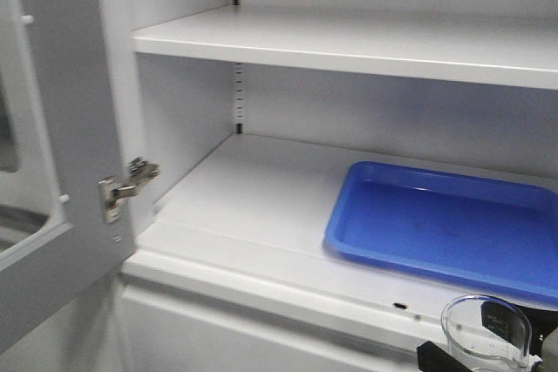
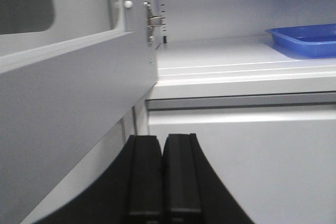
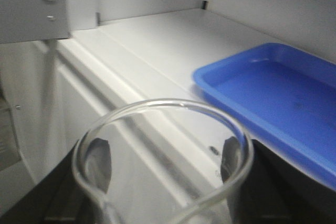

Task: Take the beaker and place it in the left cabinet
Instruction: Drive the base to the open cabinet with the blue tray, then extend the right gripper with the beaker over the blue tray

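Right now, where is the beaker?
The beaker sits in the right gripper, lower right of the front view, just outside the shelf edge near the tray.

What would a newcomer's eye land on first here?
The bright blue tray on the right of the left cabinet's lower shelf stands out. Then the clear beaker, gripped by the right gripper just before the shelf edge, and the open door at left.

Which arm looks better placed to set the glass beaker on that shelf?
Right. The right end effector grips the beaker just in front of the cabinet shelf, near the blue tray; the left end effector is shut, empty, low beside the door.
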`<state>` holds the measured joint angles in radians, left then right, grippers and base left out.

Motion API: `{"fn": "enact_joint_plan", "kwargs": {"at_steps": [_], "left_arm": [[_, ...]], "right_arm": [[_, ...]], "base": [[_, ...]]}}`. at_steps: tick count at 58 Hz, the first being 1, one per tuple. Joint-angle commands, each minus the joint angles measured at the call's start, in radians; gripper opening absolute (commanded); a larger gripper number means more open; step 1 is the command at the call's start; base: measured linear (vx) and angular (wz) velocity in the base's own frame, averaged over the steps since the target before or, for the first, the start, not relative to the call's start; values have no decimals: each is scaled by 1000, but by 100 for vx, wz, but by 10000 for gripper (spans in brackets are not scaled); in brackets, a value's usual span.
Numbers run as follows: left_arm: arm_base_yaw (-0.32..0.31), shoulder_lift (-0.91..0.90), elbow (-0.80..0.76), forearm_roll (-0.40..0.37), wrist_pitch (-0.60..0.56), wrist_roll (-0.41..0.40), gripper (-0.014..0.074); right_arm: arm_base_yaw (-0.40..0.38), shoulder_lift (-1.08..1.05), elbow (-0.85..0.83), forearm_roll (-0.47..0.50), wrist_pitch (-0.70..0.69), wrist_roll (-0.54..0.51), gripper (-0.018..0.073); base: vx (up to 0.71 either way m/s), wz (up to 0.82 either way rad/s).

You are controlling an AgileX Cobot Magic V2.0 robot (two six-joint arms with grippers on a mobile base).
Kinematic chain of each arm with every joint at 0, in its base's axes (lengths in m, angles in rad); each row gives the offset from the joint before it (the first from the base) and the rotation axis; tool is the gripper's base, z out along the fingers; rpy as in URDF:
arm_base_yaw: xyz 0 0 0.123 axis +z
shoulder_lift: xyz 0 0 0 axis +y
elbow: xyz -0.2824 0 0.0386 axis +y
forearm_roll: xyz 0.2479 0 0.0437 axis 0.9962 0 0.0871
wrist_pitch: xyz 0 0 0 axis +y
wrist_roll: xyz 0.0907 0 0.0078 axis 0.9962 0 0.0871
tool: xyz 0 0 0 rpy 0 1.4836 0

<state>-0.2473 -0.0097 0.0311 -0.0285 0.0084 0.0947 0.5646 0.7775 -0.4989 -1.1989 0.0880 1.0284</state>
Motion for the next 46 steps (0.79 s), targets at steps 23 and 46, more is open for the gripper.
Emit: {"fn": "enact_joint_plan", "kwargs": {"at_steps": [23,46], "left_arm": [[-6,-18,16,-8,-83,-3,1],[-6,-18,16,-8,-83,-3,1]], "right_arm": [[-4,-5,-33,-13,-22,-7,-4],[-4,-5,-33,-13,-22,-7,-4]], "base": [[18,-35],[14,-30]]}}
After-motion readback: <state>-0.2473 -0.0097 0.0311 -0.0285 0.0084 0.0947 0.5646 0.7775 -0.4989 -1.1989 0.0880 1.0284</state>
